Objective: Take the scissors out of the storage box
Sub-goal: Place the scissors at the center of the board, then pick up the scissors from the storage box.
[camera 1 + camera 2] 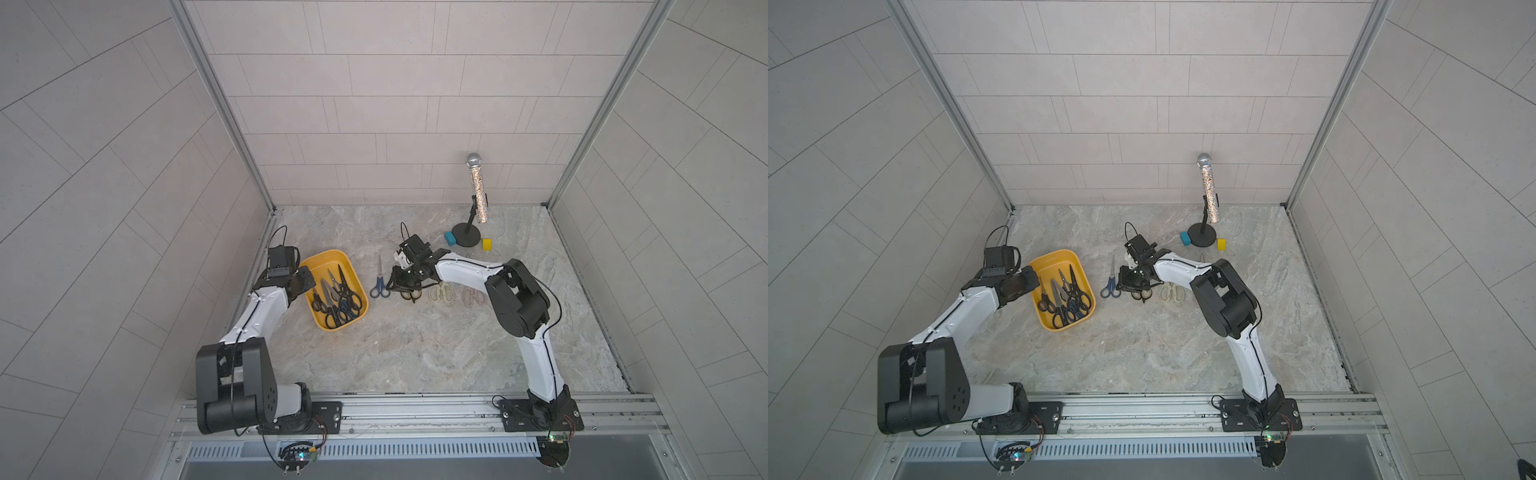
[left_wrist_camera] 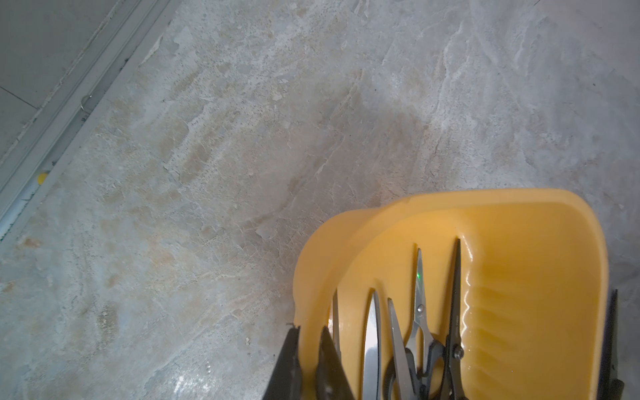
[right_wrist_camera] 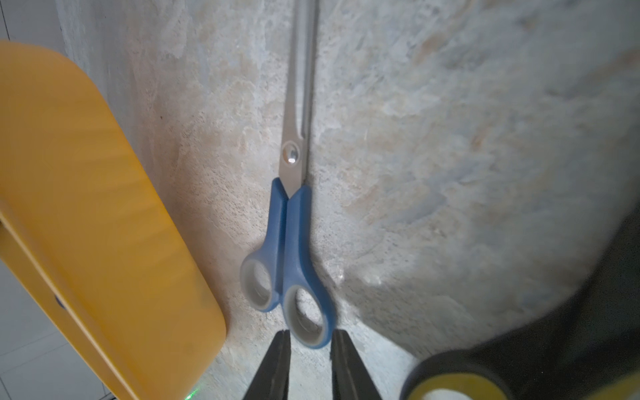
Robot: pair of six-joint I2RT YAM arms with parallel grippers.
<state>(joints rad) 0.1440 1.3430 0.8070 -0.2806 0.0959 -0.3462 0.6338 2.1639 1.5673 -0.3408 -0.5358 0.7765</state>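
The yellow storage box (image 1: 328, 254) (image 1: 1059, 254) sits left of centre with several black-handled scissors (image 1: 338, 297) (image 2: 419, 311) in it. My left gripper (image 1: 305, 282) (image 2: 308, 332) is shut on the box's left wall (image 2: 311, 277), one finger outside and one inside. Blue-handled scissors (image 1: 379, 278) (image 3: 294, 225) lie flat on the table just right of the box. My right gripper (image 1: 392, 284) (image 3: 310, 334) is low over their handles, jaws parted, with the end of one loop between the fingertips. Black-and-yellow scissors (image 1: 409, 295) (image 3: 450, 381), a cream pair (image 1: 441, 293) and a pale pink pair (image 1: 473, 297) lie further right, partly under the right arm.
A glittery microphone (image 1: 476, 187) stands on a black round-based stand (image 1: 467, 235) at the back right. A small blue block (image 1: 449, 237) and a small yellow block (image 1: 486, 244) flank that base. Tiled walls close off the back and both sides.
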